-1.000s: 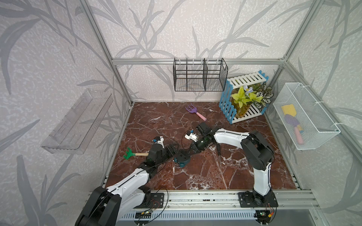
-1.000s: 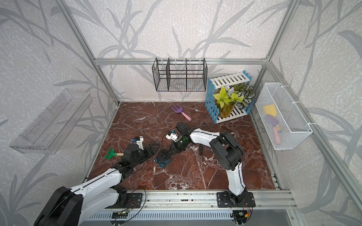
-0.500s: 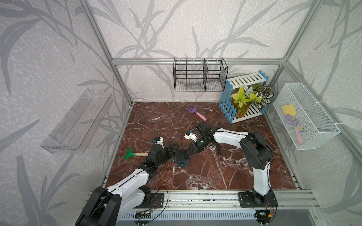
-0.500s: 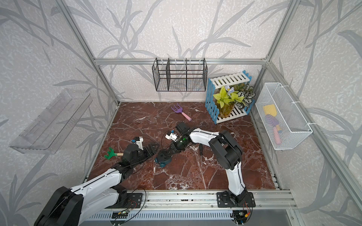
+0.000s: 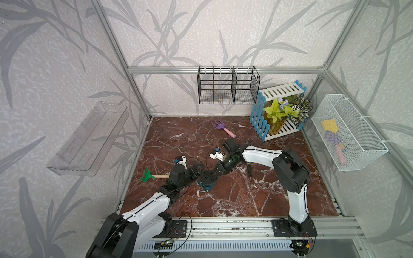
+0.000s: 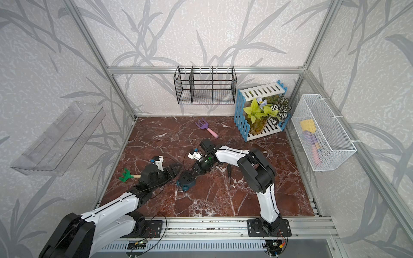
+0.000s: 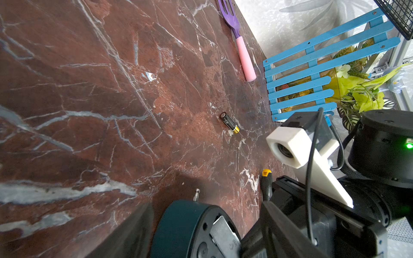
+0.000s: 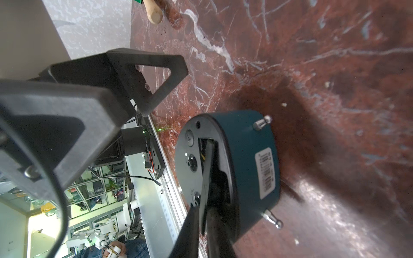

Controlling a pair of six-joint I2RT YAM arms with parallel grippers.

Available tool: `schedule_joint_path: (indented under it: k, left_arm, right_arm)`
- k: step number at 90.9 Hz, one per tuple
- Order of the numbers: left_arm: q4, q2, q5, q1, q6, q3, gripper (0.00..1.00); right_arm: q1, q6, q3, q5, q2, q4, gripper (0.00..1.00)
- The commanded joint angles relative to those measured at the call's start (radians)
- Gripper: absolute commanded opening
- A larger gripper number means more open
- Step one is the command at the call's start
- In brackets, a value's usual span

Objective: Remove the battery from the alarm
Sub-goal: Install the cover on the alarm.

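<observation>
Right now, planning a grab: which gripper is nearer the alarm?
Right. Right gripper, pinching a flat black piece, is at the alarm; left gripper stands open beside it, apart.

Both top views look steeply down from high above the front rail (image 5: 223,224), sharing the whole marble table (image 5: 178,138). The left wrist camera, low and close, faces 1 o'clock; the right faces 7 o'clock; both catch the alarm (image 7: 178,225).

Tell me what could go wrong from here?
The right gripper pinches the flat black cover at the open back of the alarm clock, while the left gripper stands open beside it, so the clock may slide or tip. The battery lies loose on the marble table; a nudge from an arm could roll it away.
</observation>
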Motion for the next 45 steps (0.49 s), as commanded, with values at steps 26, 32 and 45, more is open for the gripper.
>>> schedule_joint_path:
  k: [26, 32, 45]
  left_arm:
    - [0.024, 0.001, 0.002, 0.011, -0.002, -0.005, 0.79]
    - [0.023, 0.002, 0.003, 0.010, -0.001, -0.004, 0.80]
    - [0.024, 0.003, 0.004, 0.011, -0.001, -0.004, 0.79]
  right_arm:
    - [0.000, -0.045, 0.053, 0.037, 0.016, -0.069, 0.12]
    - [0.000, -0.053, 0.060, 0.038, 0.021, -0.078, 0.10]
    - [-0.001, -0.068, 0.068, 0.038, 0.024, -0.085, 0.07]
